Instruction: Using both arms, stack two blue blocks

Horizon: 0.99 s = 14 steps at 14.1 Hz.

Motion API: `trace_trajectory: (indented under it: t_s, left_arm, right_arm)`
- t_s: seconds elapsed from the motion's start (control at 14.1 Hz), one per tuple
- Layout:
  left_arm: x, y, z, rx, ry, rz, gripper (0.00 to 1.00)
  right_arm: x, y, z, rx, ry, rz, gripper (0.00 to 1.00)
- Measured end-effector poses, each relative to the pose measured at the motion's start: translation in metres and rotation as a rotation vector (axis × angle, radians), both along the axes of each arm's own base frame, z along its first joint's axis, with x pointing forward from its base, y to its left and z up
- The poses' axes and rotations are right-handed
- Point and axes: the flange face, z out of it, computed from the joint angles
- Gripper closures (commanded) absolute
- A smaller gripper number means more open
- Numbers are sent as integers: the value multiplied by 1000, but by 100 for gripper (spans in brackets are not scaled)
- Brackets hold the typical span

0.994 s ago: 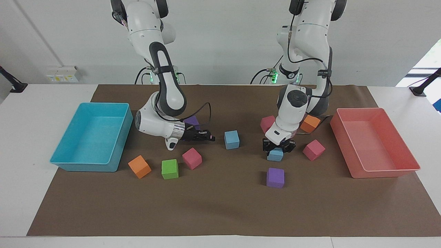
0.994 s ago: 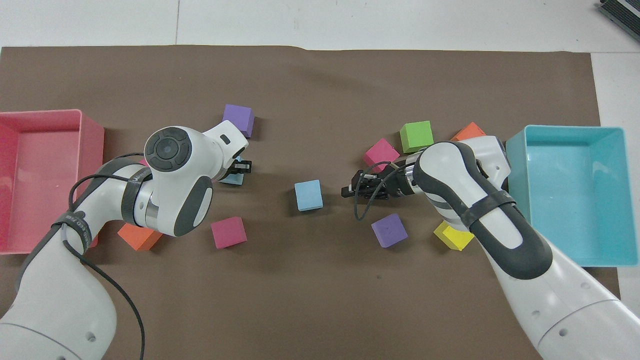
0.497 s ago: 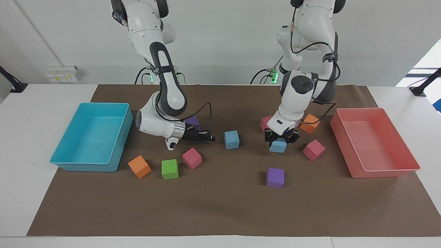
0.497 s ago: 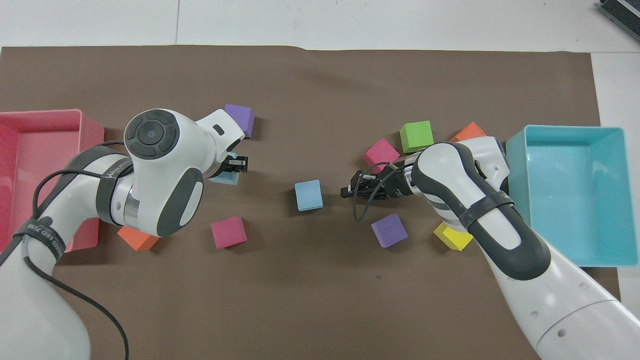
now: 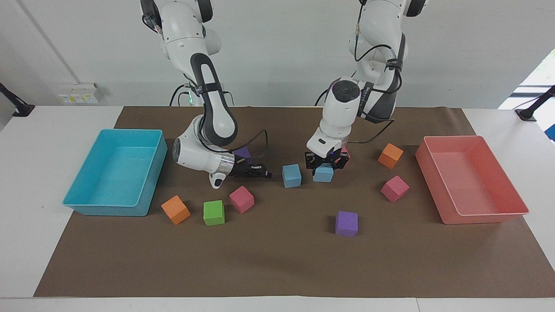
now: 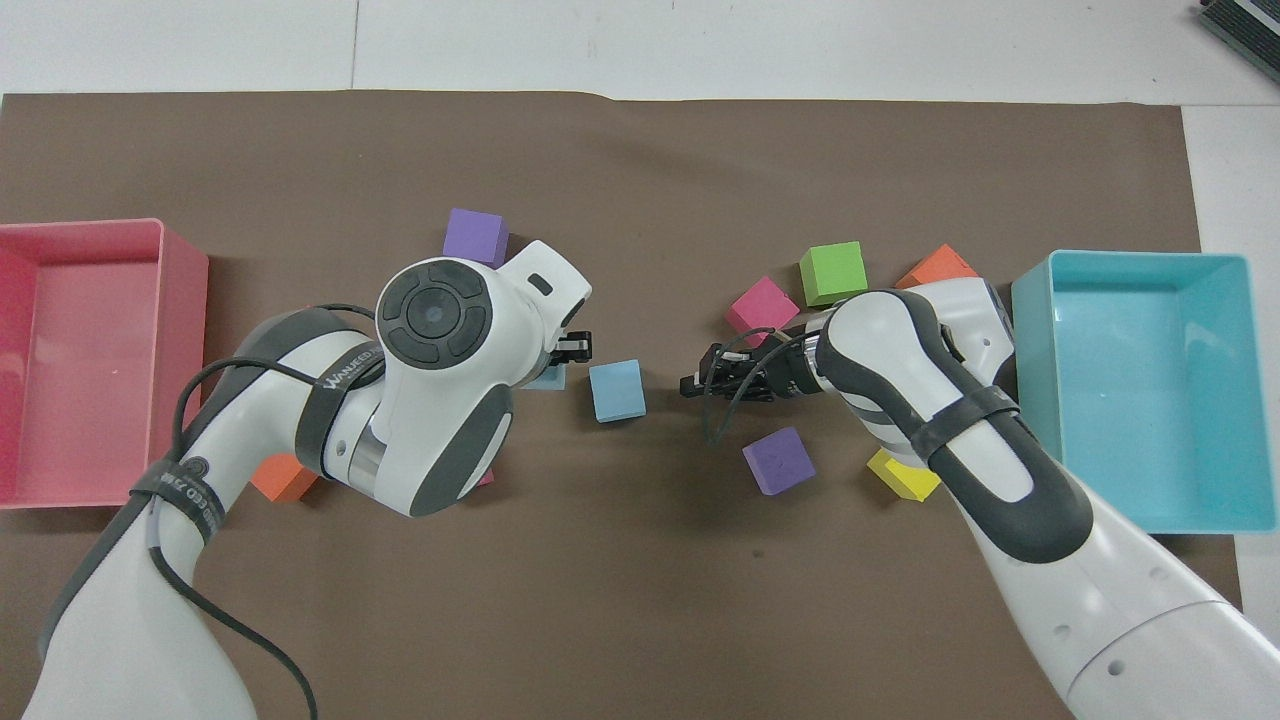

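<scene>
Left end effector (image 5: 323, 164) is clamped on one blue block (image 5: 323, 173), carried top-down just beside the resting blue block (image 5: 292, 175) on the counter (image 5: 277, 260), toward the left arm's end, likely so it can go on top. Right end effector (image 5: 265, 174), fingertips together and empty, waits low beside the resting block toward the right arm's end, maybe to steady it.

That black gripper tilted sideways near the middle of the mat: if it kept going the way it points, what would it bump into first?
Most likely the blue block resting on the mat; the right gripper points slantwise down toward it, shut and empty, though depth is hard to judge.
</scene>
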Motion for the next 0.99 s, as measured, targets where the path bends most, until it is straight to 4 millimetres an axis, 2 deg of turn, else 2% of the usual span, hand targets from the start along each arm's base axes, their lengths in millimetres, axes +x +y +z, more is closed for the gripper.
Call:
trace_trajectory:
  t_s: [0.14,0.36,0.71,0.99]
  left_arm:
    - [-5,-19,6,-16,-7,37,79]
    - [-14,-44,1,-27,-3,65,79]
    - [-15,-53,-6,-32,-3,74,78]
    - [-24,-71,-21,-38,4,101,77]
  right_arm:
    - [0,0,0,0,0,0,100]
    - [0,0,0,0,0,0,100]
    - [0,0,0,0,0,0,100]
    - [0,0,0,0,0,0,100]
